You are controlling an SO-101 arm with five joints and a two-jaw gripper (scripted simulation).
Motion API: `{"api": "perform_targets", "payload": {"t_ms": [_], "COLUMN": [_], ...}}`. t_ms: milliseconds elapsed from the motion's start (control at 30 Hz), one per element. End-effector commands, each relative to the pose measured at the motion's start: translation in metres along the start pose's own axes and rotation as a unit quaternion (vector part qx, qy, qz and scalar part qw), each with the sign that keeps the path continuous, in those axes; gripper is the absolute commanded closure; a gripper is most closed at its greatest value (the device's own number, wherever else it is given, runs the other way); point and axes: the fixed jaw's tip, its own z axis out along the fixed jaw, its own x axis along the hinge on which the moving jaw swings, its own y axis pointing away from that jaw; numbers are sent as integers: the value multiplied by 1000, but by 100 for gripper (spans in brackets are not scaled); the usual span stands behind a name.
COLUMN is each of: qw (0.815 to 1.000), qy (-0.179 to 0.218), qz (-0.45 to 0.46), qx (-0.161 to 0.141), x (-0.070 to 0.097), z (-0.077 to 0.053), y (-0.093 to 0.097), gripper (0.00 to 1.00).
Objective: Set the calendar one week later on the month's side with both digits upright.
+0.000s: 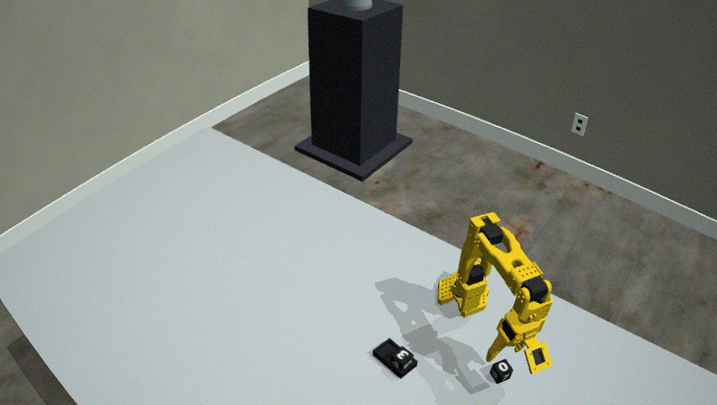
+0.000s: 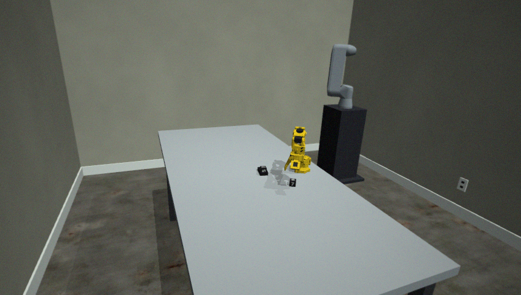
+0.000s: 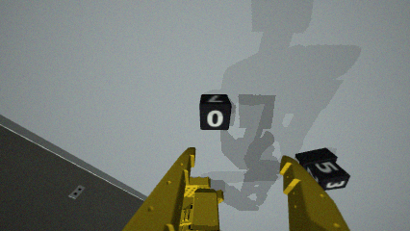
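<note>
A loose black cube (image 1: 501, 370) stands on the table, apart from the tray. It shows a 0 on top and a 7 on one side, and it also shows in the wrist view (image 3: 215, 112) and in the exterior view (image 2: 292, 182). The small black tray (image 1: 389, 357) lies flat to the cube's left and holds the other cube (image 3: 323, 168), which shows a 5 and a 3. My gripper (image 1: 509, 356) hangs just above and behind the loose cube, not touching it. In the wrist view the fingers stand partly open with nothing between them.
A black pedestal (image 1: 354, 79) with a grey arm stands on the floor beyond the table's far edge. The table's edge shows at the lower left of the wrist view. My yellow base (image 1: 464, 292) stands behind the cube.
</note>
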Motion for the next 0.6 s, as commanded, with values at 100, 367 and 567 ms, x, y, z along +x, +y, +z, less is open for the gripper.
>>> {"api": "perform_targets", "payload": {"t_ms": [100,367,567], "qw": [996,984,968], "qy": [-90,-179,-250], "qz": [-6,-6,-6], "qx": [-3,-5,-7], "x": [-9,-9,-5], "z": [-31,-62,-87], "y": [1,1,1], "gripper": [64,65,65]}}
